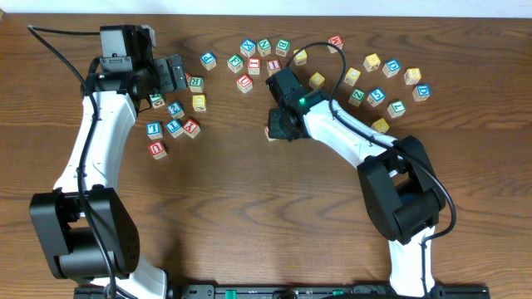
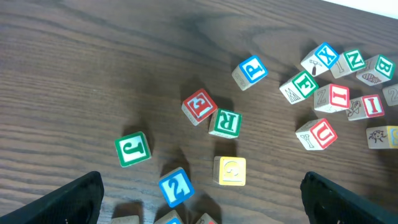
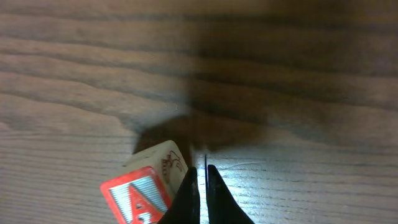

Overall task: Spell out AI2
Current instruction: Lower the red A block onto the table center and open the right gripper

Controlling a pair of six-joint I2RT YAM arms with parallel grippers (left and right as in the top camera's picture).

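Near the middle of the desk, the right gripper is clenched on nothing, its tips against the red A block, probably to nudge it into line. The left gripper hangs released above the blue 2 block. The red I block lies farther right. The desk is dark wood grain; no room shows.

The table is dark, matt wood with visible grain. The A cube shows a pale wood side with a printed drawing and a smooth painted red-and-white face.
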